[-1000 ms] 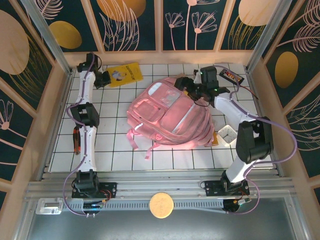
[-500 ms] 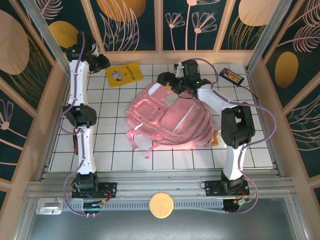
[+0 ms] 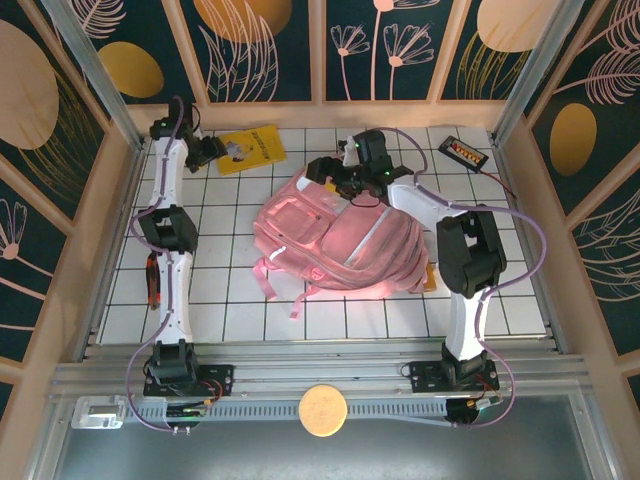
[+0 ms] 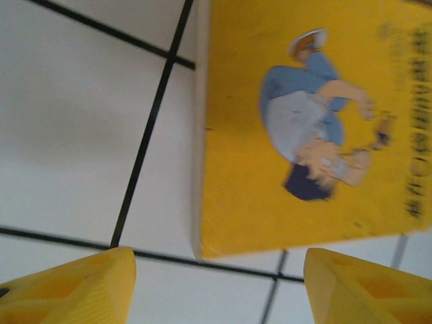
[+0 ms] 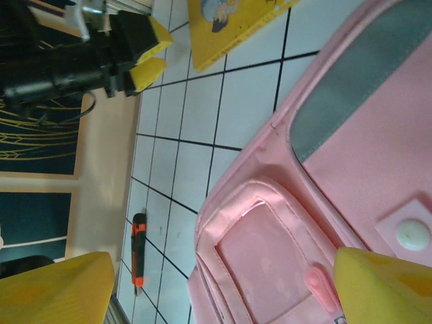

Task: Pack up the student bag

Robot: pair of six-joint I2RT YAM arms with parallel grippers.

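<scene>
- The left hand has gone from shut to spread. Its arm has swung up and come back down to the near edge of the yellow book. In the left wrist view its fingertips stand apart with nothing between them.
- The right hand has slid leftward along the far end of the student bag. Its jaws are wide and empty.
- The bag lies flat mid-bench where it was, and the book has not moved.
- My reading: the book is about to be picked up, so packing has hardly begun.
- The book cover shows a cartoon boy in blue. The characters along its edge are too blurred to read, and no brand is legible on the bag.
</scene>
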